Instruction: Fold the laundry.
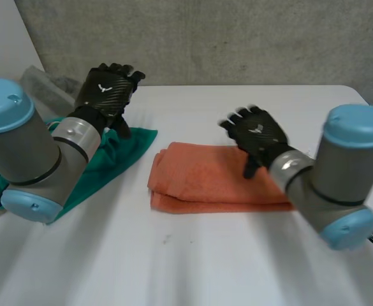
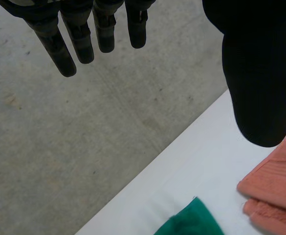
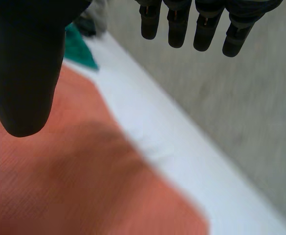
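Note:
A folded orange towel [image 1: 205, 178] lies in the middle of the white table [image 1: 199, 261]. My right hand [image 1: 257, 135] hovers over the towel's right part, fingers straight and spread, holding nothing; its own view shows the orange towel [image 3: 74, 181] below the thumb [image 3: 20, 68]. My left hand [image 1: 106, 86] is raised above the green cloth [image 1: 113, 156] at the left, open and empty. In the left wrist view its fingers [image 2: 69, 44] hang over the floor, with a corner of green cloth [image 2: 191, 223] and the orange towel [image 2: 275, 186] beneath.
The green cloth spreads under my left arm [image 1: 33, 153] towards the table's left edge. A grey bundle [image 1: 43, 86] lies beyond it at the back left. A concrete floor lies beyond the table's far edge.

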{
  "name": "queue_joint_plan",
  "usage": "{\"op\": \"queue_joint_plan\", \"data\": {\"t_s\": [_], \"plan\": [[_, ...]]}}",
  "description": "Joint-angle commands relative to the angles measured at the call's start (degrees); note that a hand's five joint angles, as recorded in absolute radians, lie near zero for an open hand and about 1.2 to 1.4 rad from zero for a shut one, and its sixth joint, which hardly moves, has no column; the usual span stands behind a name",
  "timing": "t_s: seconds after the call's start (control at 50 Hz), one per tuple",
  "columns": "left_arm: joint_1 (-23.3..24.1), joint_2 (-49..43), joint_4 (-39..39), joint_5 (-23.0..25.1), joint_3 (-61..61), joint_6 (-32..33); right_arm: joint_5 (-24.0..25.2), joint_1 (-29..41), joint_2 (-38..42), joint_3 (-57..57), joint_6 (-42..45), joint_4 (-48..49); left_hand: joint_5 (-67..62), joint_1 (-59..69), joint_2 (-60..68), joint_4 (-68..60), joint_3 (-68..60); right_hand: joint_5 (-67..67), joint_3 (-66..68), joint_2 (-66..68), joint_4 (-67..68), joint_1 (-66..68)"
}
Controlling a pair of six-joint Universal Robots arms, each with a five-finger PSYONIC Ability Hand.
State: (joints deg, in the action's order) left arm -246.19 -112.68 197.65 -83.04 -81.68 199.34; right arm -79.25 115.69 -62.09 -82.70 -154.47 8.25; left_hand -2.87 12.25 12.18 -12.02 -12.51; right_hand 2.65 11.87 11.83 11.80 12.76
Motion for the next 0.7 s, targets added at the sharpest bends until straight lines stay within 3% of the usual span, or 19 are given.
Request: {"op": "queue_joint_plan", "data": {"t_s": [0.02, 0.06, 0.12, 0.14, 0.2, 0.22, 0.32, 0.42, 0.5, 0.56, 0.6, 0.62, 0.64, 0.66, 0.7], "plan": [[2.03, -0.96, 0.02, -0.01, 0.21, 0.00, -0.29, -6.95, 1.87, -4.30, 2.58, -7.19, 2.65, -2.03, -1.96, 1.80, 2.29, 0.04, 0.82, 0.85, 0.89, -0.08], [2.73, -1.76, 0.02, -0.01, 0.38, 0.00, -0.73, -7.93, 3.45, -4.66, 4.44, -7.01, 2.65, -2.03, -1.96, 1.80, 2.29, 11.51, 12.29, 12.32, 12.36, 11.39], [3.17, -2.02, 0.02, -0.01, 0.56, 0.00, -2.93, -9.07, 5.92, -3.96, 7.69, -6.66, 2.65, -2.03, -1.96, 1.80, 2.29, 44.77, 45.55, 45.59, 45.62, 44.66], [3.17, -2.02, 0.02, -0.01, 0.47, 0.00, -5.28, -9.16, 6.01, -3.61, 8.83, -5.36, 2.65, -2.03, -1.96, 1.80, 2.29, 67.13, 67.91, 67.95, 67.98, 67.02], [3.17, -1.93, 0.02, -0.01, 0.03, 0.00, -9.25, -8.90, 5.84, -3.26, 8.84, 0.08, 2.65, -2.03, -1.96, 1.80, 2.29, 67.35, 68.13, 68.17, 68.20, 67.24], [3.17, -1.93, 0.02, -0.01, -0.14, 0.00, -11.52, -8.90, 5.57, -3.35, 9.80, 5.85, 2.65, -2.03, -1.96, 1.80, 2.29, 67.35, 68.13, 68.17, 68.20, 67.24], [2.99, -1.14, -0.07, -0.10, -0.49, 0.00, -11.73, -6.44, -0.39, -3.44, 13.31, 13.11, 2.65, -2.03, -1.96, 1.80, 2.29, 67.35, 68.13, 68.17, 68.20, 67.24], [2.73, -0.18, -0.33, -0.36, -0.67, -0.09, -3.48, 3.30, 0.38, -2.47, 18.59, 14.17, 2.65, -2.03, -1.96, 1.80, 2.29, 67.35, 68.13, 68.17, 68.20, 67.24], [2.29, 0.26, -0.33, -0.45, -1.72, -0.09, 8.19, 12.35, 4.68, -3.25, 22.19, 14.34, 2.65, -2.03, -1.96, 1.80, 2.29, 67.35, 68.13, 68.17, 68.20, 67.24], [2.03, 0.35, -0.24, -0.54, -2.08, -0.09, 11.64, 14.73, 7.31, -3.52, 23.34, 13.99, 2.65, -2.03, -1.96, 1.80, 2.29, 67.35, 68.13, 68.17, 68.20, 67.24], [1.94, 0.26, -0.16, -0.63, -2.16, -0.09, 11.13, 15.36, 9.52, -2.65, 23.43, 13.64, 2.65, -2.03, -1.96, 1.80, 2.29, 67.35, 68.13, 68.17, 68.20, 67.24], [1.94, 0.26, -0.16, -0.63, -2.08, -0.09, 10.52, 15.27, 9.96, -2.38, 23.17, 13.55, 2.65, -2.03, -1.96, 1.80, 2.29, 51.76, 52.54, 52.58, 52.61, 51.65], [1.85, 0.18, -0.16, -0.72, -2.08, -0.09, 8.69, 14.84, 10.66, -1.94, 22.38, 13.46, 2.65, -2.03, -1.96, 1.80, 2.29, 10.14, 10.92, 10.95, 10.99, 10.03], [1.85, 0.18, -0.07, -0.80, -1.90, -0.09, 7.54, 14.74, 10.58, -1.85, 21.50, 13.46, 2.65, -2.03, -1.96, 1.80, 2.29, -2.65, -1.87, -1.83, -1.80, -2.76], [1.94, 0.09, -0.07, -0.80, -1.64, -0.18, 5.08, 14.92, 9.79, -1.94, 18.35, 14.07, 2.48, -1.86, -1.79, 1.63, 2.12, -2.65, -1.87, -1.83, -1.80, -2.76]]}}
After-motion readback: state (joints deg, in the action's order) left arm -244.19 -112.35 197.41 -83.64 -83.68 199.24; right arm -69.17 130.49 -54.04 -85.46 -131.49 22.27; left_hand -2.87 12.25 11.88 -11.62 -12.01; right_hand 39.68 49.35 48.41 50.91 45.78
